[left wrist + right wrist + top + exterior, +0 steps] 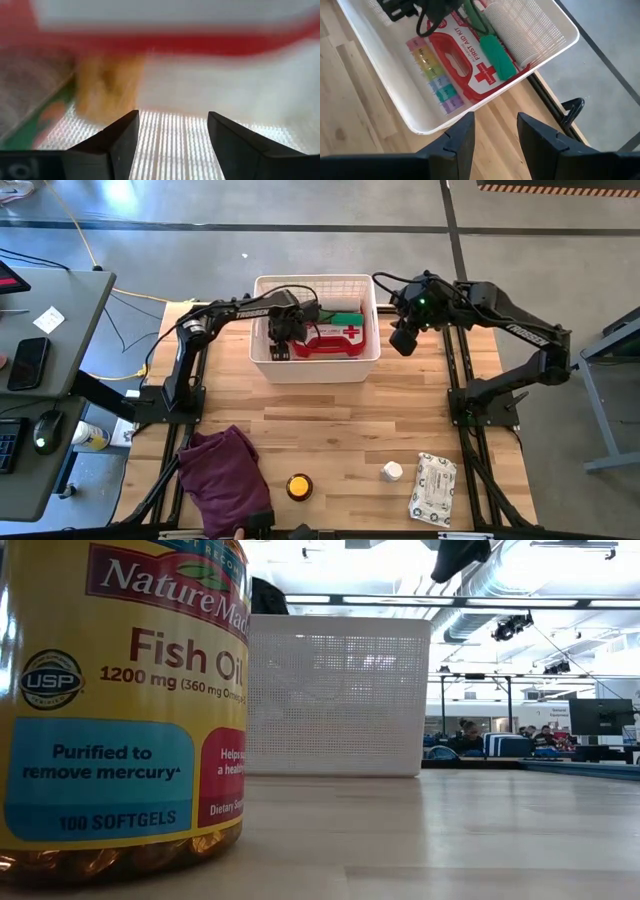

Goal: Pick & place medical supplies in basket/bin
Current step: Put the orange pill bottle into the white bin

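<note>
The white basket (316, 280) stands at the table's far middle. Inside lie the red first-aid case (465, 60), a green roll (498, 59) and the rainbow pill organiser (436, 81). My left gripper (281, 345) reaches down into the basket's left part, open over its floor (172, 117), with the blurred red case just ahead. My right gripper (403, 343) hovers part shut just right of the basket (495, 122), holding nothing. An amber bottle (299, 486), a small white bottle (391, 472) and the white wipes pack (433, 488) rest on the near part of the table.
A dark purple cloth (225, 480) lies bunched at the near left. In the low view the amber fish-oil bottle (120, 700) fills the left, with the basket wall (335, 695) behind it. Bare wood stretches between the basket and the near items. A desk stands to the left.
</note>
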### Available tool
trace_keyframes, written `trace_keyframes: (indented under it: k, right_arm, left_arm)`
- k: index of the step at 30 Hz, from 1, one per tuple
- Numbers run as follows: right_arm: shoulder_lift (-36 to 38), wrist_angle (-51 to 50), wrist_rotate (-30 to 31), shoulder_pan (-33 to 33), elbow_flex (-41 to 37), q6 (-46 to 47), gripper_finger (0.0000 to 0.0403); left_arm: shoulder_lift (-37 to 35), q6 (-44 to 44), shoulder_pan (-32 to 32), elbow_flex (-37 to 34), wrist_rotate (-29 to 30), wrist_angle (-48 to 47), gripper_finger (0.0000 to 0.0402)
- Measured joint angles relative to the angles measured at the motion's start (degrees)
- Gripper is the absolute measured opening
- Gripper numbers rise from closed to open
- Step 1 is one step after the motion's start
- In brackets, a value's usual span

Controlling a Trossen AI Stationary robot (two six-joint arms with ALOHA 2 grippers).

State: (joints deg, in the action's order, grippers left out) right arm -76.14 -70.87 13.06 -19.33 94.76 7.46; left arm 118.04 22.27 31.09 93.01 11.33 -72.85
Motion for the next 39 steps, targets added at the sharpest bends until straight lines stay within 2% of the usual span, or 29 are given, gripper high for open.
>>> trace_keyframes:
  k: [7, 12, 16, 24, 27, 31, 39]
  right_arm:
    - [0.2, 0.1, 0.4, 0.0, 0.0, -1.5, 0.0138]
    - [0.2, -0.1, -0.4, 0.0, 0.0, -1.0, 0.0138]
    - [0.2, -0.6, -2.1, 0.0, 0.0, -0.3, 0.0138]
    - [0.2, -0.9, -3.0, 0.0, 0.0, -0.4, 0.0138]
    - [0.2, -0.9, -3.1, 0.0, 0.0, -0.4, 0.0138]
    - [0.2, -0.9, -3.9, 0.0, 0.0, -0.4, 0.0138]
    - [0.2, -0.9, -4.5, 0.0, 0.0, -0.4, 0.0138]
  left_arm:
    - [-0.1, -2.4, -0.4, 2.4, 1.4, 0.5, 0.0249]
    - [-0.1, -1.5, -0.3, 1.0, -2.9, 2.2, 0.0257]
    - [-0.1, -0.8, -0.4, -1.6, -3.4, 4.2, 0.0287]
    - [-0.3, -0.3, -0.4, -5.2, -1.6, 8.2, 0.0379]
    - [-0.3, -0.3, -0.4, -5.8, -3.4, 9.7, 0.0390]
    - [-0.3, -0.2, -0.5, -6.1, -3.4, 10.7, 0.0362]
    - [-0.2, -0.3, -0.5, -4.6, -3.0, 7.3, 0.0227]
